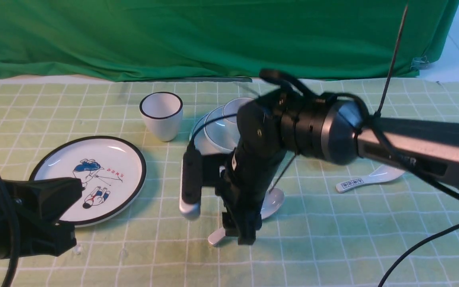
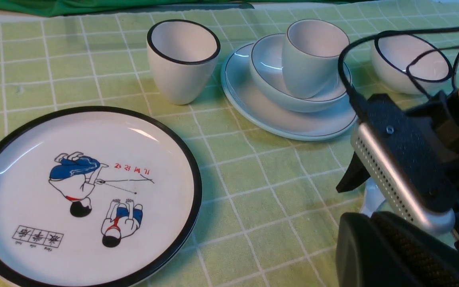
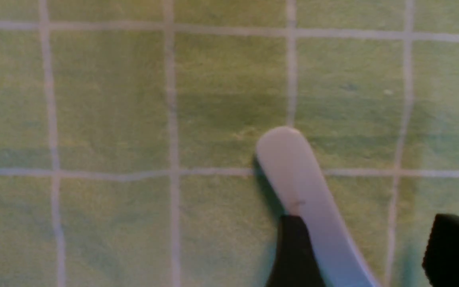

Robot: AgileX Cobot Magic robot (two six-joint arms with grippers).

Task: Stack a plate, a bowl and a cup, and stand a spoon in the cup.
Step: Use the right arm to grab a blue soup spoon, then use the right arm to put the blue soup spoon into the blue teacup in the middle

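The pale plate [image 2: 277, 119] carries the thin-rimmed bowl [image 2: 267, 75], and the thin-rimmed cup [image 2: 313, 59] stands in the bowl. In the front view this stack [image 1: 213, 131] is partly hidden behind my right arm. The plain white spoon [image 1: 273, 201] lies flat on the cloth in front of the stack, with its handle [image 3: 301, 187] pointing towards me. My right gripper [image 1: 245, 235] is open and low over the handle. One finger [image 3: 293, 255] touches the handle's side; the other [image 3: 452, 251] stands apart. My left gripper [image 1: 54, 215] is shut and empty beside the cartoon plate.
A black-rimmed cartoon plate [image 1: 94, 179] lies at the left, with a black-rimmed cup [image 1: 161, 115] behind it. A black-rimmed bowl [image 2: 408, 63] stands to the right of the stack. A labelled spoon [image 1: 369, 179] lies to the right. A green backdrop hangs along the back edge.
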